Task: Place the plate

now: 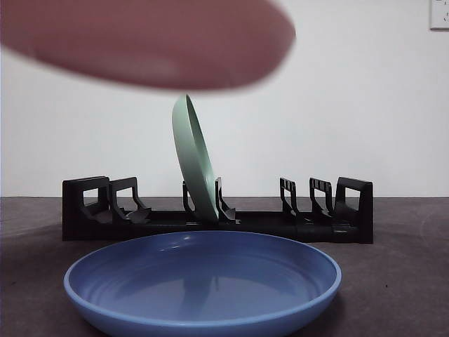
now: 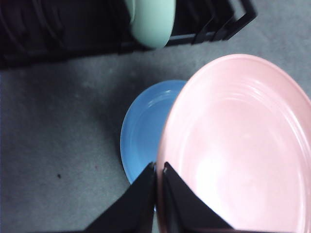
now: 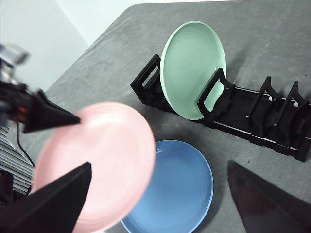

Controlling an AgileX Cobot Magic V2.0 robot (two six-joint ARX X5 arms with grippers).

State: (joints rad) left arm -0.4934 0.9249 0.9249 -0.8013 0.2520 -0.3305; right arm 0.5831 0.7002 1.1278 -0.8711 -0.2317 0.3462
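Pink plate (image 2: pixel 238 145): held in the air above the blue plate, its rim pinched by the left hand; in the front view it is a blurred pink mass across the top left.
Left hand (image 2: pixel 159 170): jaws together on the pink plate's rim, one on each face.
Rack (image 1: pixel 217 214): black slotted plastic, long and low, on the grey table (image 1: pixel 407 281); free slots at its left end and toward its right end.
Green plate (image 1: pixel 193 158): standing on edge in a middle slot, leaning slightly; smooth pale glaze.
Blue plate (image 1: pixel 203 284): flat on the table in front of the rack, glossy, shallow, with faint concentric rings.
Right hand (image 3: pixel 155 204): jaws wide apart, holding nothing, hovering above the scene.
Risk: the grip is a thin pinch on a slick glazed rim, so the pink plate could pivot or slip as it is lowered; lowering off line could knock the green plate or miss a slot and strike the blue plate beneath.
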